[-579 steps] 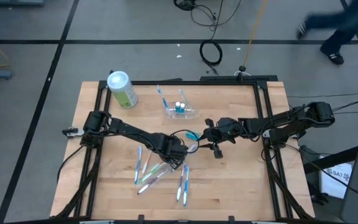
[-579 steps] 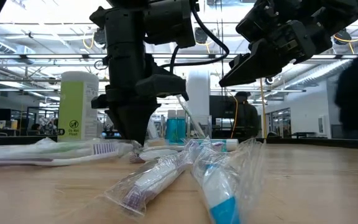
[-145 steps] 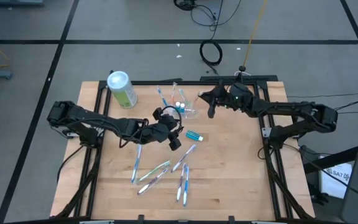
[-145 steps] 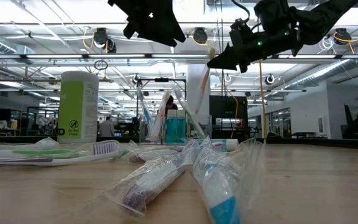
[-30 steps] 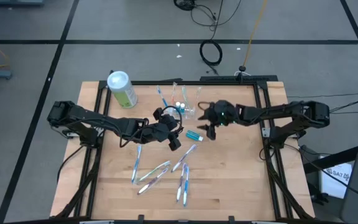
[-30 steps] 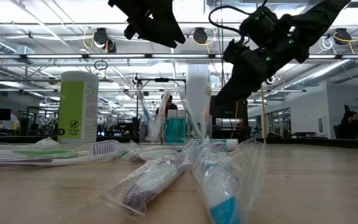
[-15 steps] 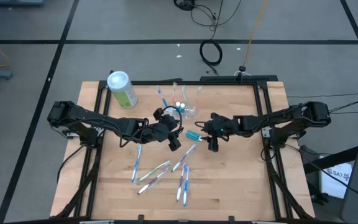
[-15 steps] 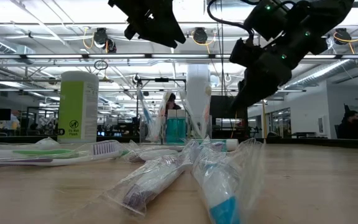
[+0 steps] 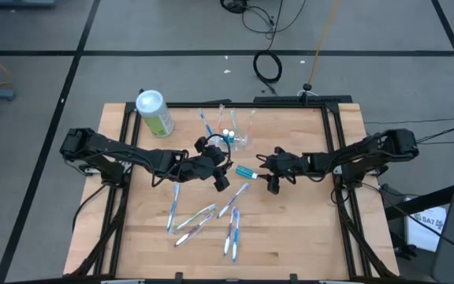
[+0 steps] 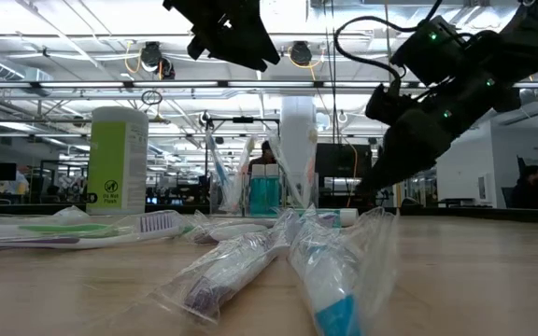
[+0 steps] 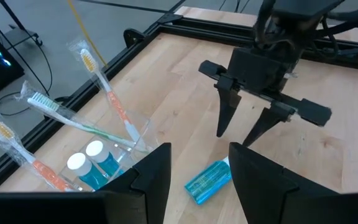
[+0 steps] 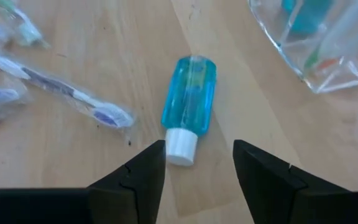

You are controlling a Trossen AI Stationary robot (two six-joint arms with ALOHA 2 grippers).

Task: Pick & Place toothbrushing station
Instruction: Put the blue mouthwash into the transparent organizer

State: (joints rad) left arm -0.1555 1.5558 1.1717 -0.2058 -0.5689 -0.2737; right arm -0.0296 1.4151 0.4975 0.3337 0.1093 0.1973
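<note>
Two arms: both hang over the middle of the tabletop (image 9: 306,229), and neither holds anything.
Station: clear plastic holder (image 9: 232,139) near the far edge, right of the green canister (image 9: 154,113); toothbrushes and two small blue bottles already stand in it.
Station in left wrist view: holder (image 11: 114,152) with wrapped brushes leaning out at different angles.
Right gripper (image 9: 268,175): low over the tabletop, just right of a small blue bottle (image 9: 245,170); its fingers (image 12: 272,180) are partly open with the bottle (image 12: 188,106) lying between and ahead of them, white cap toward the camera.
Left gripper (image 9: 217,172): raised, left of that bottle; fingers (image 11: 257,177) parted and empty.
Loose items: wrapped toothbrushes (image 9: 203,217) scattered on the near half of the tabletop.
Step in hand: judging by the pose, the right arm is lining up on the blue bottle, probably to carry it to the holder.
Handling, bottle: small, light, smooth plastic that may roll or slip; best taken across the middle of the body, fingers square to its long axis.
Handling, holder: thin, stiff, light and likely easy to nudge or tip; the leaning brushes crowd its top, so any drop should come from above into a free slot, without pushing the walls.
Risk: a sideways brush could slide the holder or knock the brushes out.
</note>
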